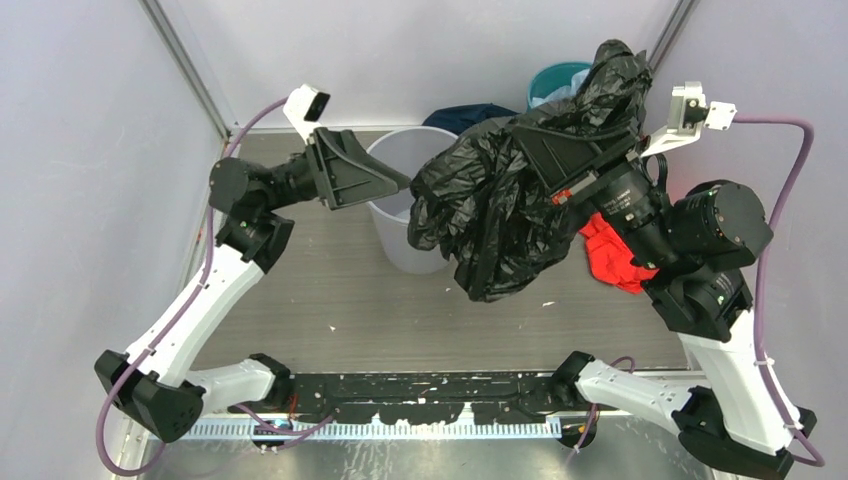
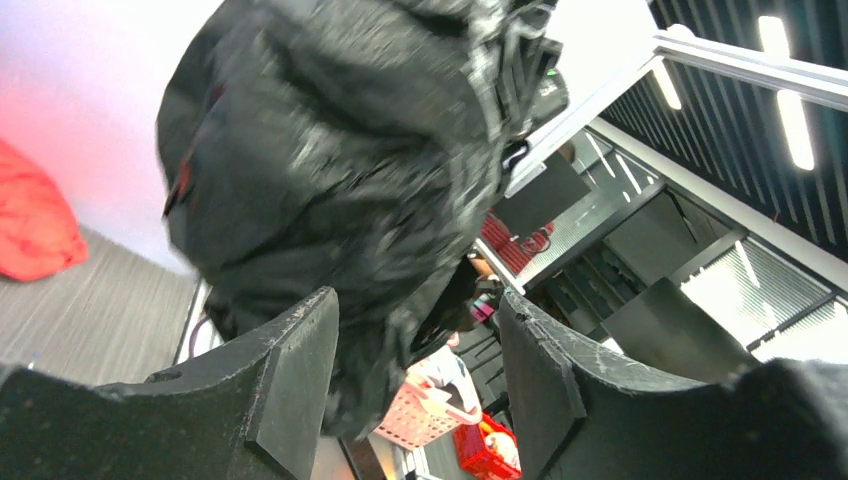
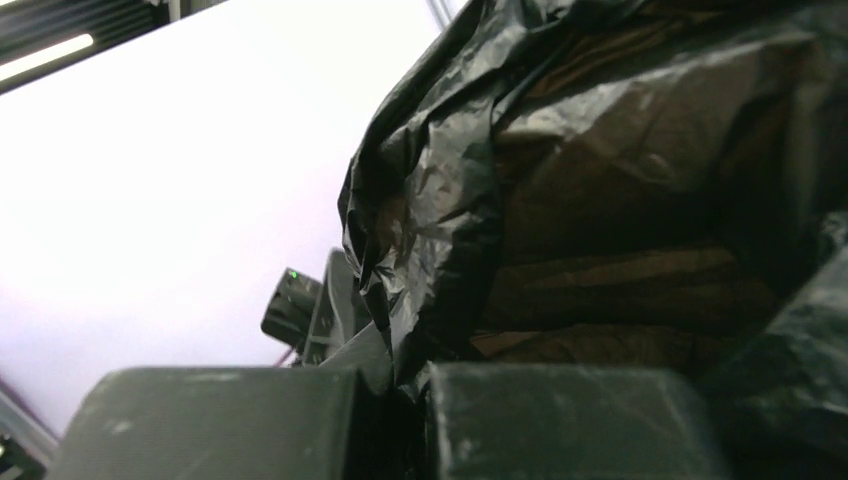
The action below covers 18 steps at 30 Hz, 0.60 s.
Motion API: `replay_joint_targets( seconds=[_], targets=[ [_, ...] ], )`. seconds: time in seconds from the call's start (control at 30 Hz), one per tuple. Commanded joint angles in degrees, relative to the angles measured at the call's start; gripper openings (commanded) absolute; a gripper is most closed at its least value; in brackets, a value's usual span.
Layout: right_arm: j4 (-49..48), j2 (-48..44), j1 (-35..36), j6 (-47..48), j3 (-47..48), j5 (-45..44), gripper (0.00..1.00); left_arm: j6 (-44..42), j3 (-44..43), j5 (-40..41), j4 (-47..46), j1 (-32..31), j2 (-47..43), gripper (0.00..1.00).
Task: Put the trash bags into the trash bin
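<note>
Black, crinkly plastic hangs in a big bunch from the right gripper (image 3: 400, 425), whose fingers are clenched on a fold of the trash bag (image 1: 490, 215). That grip lifts the bag off the table (image 1: 330, 300) so its loose bulk droops beside and partly over the grey bin (image 1: 398, 250). The bag is not inside yet; most of it hangs to the right of the rim. The left gripper (image 2: 420, 370) is released, its 2 fingers spread wide high above the bin and facing the bag, likely ready to catch or push the plastic down. Whether the plastic touches a finger I cannot tell. A red cloth (image 1: 610, 258) lies under the right arm, and a teal bin (image 1: 552, 78) stands behind.
</note>
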<state>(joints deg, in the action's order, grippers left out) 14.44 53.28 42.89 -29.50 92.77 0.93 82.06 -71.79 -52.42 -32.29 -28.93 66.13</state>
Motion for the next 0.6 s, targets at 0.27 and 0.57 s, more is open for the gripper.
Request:
replay_joint_targets(
  seconds=[0.27, 0.57],
  targets=[
    [-10.27, 4.88, 0.05, -1.17, 0.92, -4.44, 0.01, -6.26, 8.4, 1.69, -0.66, -0.55, -0.38, 0.61],
    [-11.21, 5.08, 0.06, -0.68, 0.9, -5.71, 0.01, -8.41, 9.1, 1.93, 0.87, -1.06, -0.08, 0.61]
  ],
)
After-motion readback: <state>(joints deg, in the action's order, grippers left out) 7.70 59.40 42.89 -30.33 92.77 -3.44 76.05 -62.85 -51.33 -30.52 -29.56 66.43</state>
